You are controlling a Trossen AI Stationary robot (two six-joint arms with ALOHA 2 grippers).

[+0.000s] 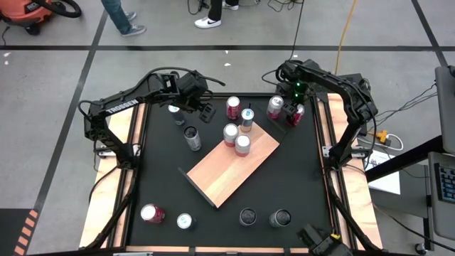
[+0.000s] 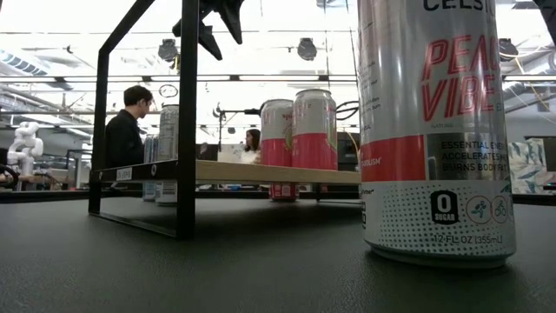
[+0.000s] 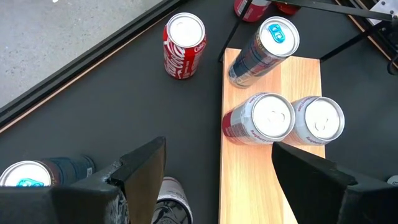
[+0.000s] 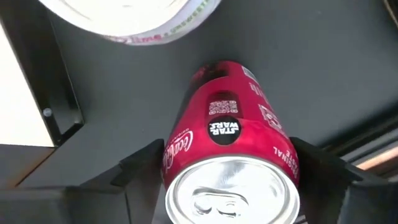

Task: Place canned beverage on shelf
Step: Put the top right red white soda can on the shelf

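From above, the wooden shelf (image 1: 234,167) lies diagonally mid-table with three cans at its far end: a blue-topped can (image 1: 247,118) and two silver-topped cans (image 1: 230,133) (one nearly touching the other). The left gripper (image 1: 198,108) hovers just beyond it, near a red Coca-Cola can (image 1: 232,107); the right gripper (image 1: 292,116) is down over a red can (image 1: 296,114) off the shelf's far right corner. At table height, a Celsius Peach Vibe can (image 2: 434,130) stands close by, the shelf behind it. The left wrist view shows the left gripper's fingers (image 3: 143,174) spread wide, holding nothing. In the right wrist view, the right gripper's fingers (image 4: 140,171) flank the Star Wars Coca-Cola can (image 4: 233,162); contact can't be told.
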